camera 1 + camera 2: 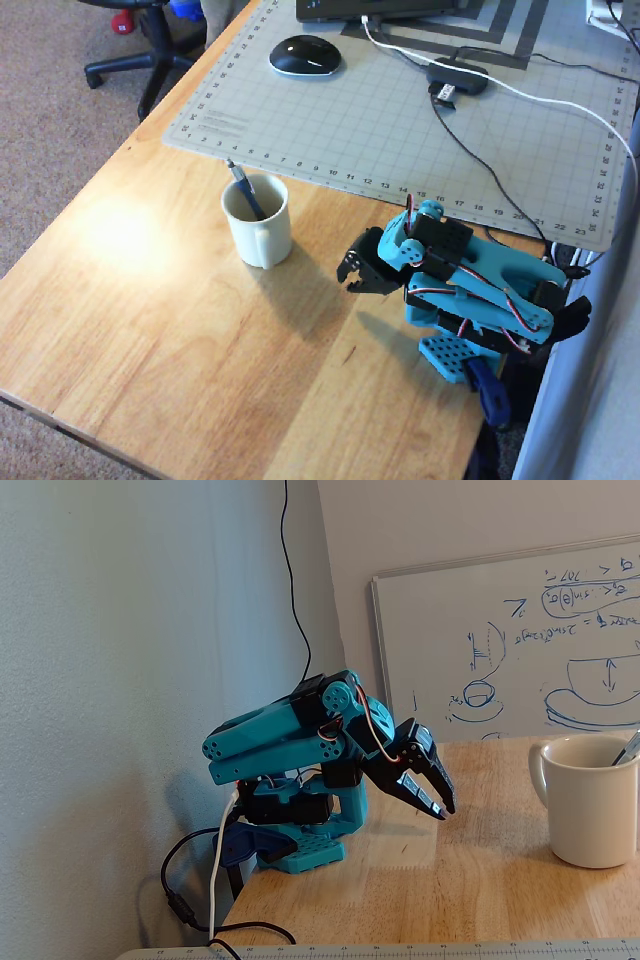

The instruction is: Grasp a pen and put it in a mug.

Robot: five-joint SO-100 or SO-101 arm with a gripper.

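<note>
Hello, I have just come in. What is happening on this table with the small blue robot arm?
Nothing is being handled right now. The pen already stands inside the mug, leaning against the rim with its tip sticking out. The mug sits upright on the wooden table, near the edge of the cutting mat. The blue arm is folded back near its base, apart from the mug, and its gripper holds nothing. In the fixed view the jaws look nearly closed.
</note>
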